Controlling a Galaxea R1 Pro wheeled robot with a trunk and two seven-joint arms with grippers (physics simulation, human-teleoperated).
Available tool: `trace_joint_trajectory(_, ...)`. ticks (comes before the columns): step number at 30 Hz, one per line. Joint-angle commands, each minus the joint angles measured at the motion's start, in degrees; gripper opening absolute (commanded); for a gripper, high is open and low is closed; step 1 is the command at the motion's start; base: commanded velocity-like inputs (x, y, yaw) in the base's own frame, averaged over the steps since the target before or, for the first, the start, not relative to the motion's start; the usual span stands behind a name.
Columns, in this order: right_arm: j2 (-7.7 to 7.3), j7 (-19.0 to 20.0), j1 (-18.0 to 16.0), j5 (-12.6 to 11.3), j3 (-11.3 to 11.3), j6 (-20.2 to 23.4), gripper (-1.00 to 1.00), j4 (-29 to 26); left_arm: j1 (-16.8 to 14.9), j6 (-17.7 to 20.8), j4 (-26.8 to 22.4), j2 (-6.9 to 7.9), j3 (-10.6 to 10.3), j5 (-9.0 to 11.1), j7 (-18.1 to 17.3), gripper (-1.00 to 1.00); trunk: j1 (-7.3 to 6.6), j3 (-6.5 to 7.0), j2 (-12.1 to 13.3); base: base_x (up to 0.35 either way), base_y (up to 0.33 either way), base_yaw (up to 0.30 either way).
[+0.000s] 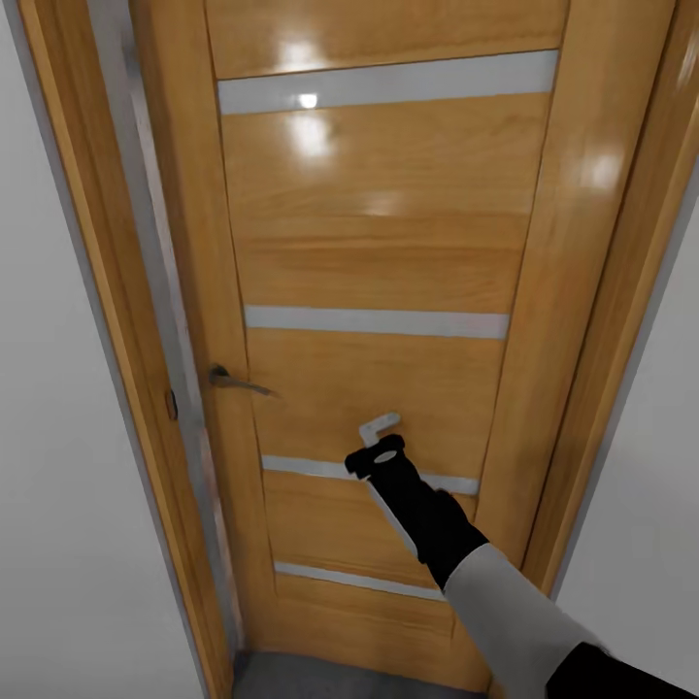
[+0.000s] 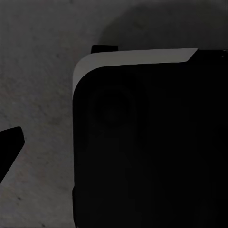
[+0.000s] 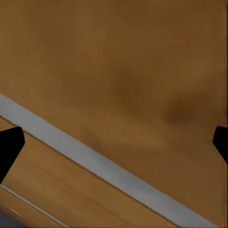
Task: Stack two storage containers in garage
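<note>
Against the wooden door (image 1: 379, 262), right gripper (image 1: 381, 439) raised with fingers spread wide, nothing between them, tips close to a pale inlaid stripe (image 3: 102, 166). Further out, lever handle (image 1: 238, 382) well to the robot's left of that gripper, near the door frame (image 1: 146, 320). Left gripper hanging over dark grey floor (image 2: 38, 71); spread or pressed together, cannot tell. Storage containers nowhere to judge for weight, stiffness or grip point. No brands, labels or legible writing.
</note>
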Motion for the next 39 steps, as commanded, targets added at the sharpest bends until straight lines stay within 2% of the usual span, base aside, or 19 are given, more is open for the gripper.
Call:
trace_joint_trajectory(1, 0.0, -0.4, -0.5, -0.1, 0.1, -0.1, 1.0, 0.6, 0.0, -0.2, 0.0, 0.0, 0.0, 0.1, 0.0, 1.0, 0.0, -0.06, 0.0, 0.0, 0.0, 0.0)
trace_joint_trajectory(6, 0.0, -0.4, -4.2, -0.4, 0.2, -2.1, 1.0, 7.3, 0.0, -0.2, 0.0, -0.01, 0.0, 0.1, 0.0, 1.0, 0.0, -0.06, 0.0, 0.0, 0.0, 0.0)
trace_joint_trajectory(12, 0.0, -0.4, -6.5, -0.3, 0.2, -4.3, 1.0, 11.4, 0.0, -0.2, 0.0, -0.01, 0.0, 0.1, 0.1, 1.0, 0.0, -0.06, 0.0, 0.0, 0.0, 0.0)
trace_joint_trajectory(16, 0.0, -0.3, -6.6, 0.1, 0.2, -4.1, 1.0, 10.4, 0.0, -0.2, 0.0, -0.01, 0.0, 0.1, 0.1, 1.0, 0.0, -0.06, 0.0, 0.0, 0.0, 0.0)
trace_joint_trajectory(20, 0.0, 0.2, -6.6, 0.3, 0.2, -3.6, 1.0, 6.2, 0.0, -0.2, 0.0, -0.01, 0.0, 0.1, 0.1, 1.0, 0.0, -0.06, 0.0, 0.0, 0.0, 0.0)
trace_joint_trajectory(21, 0.0, 0.5, -6.6, 0.2, 1.1, -2.8, 1.0, 3.5, 0.0, -0.2, 0.0, -0.01, 0.0, 0.1, 0.1, 1.0, 0.0, -0.06, 0.0, 0.0, 0.0, 0.0)
trace_joint_trajectory(26, 0.0, 1.0, -6.6, -0.1, 3.7, -1.8, 1.0, 0.2, 0.0, -0.2, 0.0, -0.01, 0.0, 0.1, 0.0, 1.0, 0.0, -0.06, 0.0, 0.0, 0.0, 0.0)
trace_joint_trajectory(39, 0.0, 1.2, -6.6, -0.4, 4.2, -0.8, 1.0, 0.1, 0.0, -0.2, 0.0, -0.14, -0.2, -0.3, 0.0, 1.0, 0.0, -0.06, 0.0, 0.171, 0.0, 0.0)
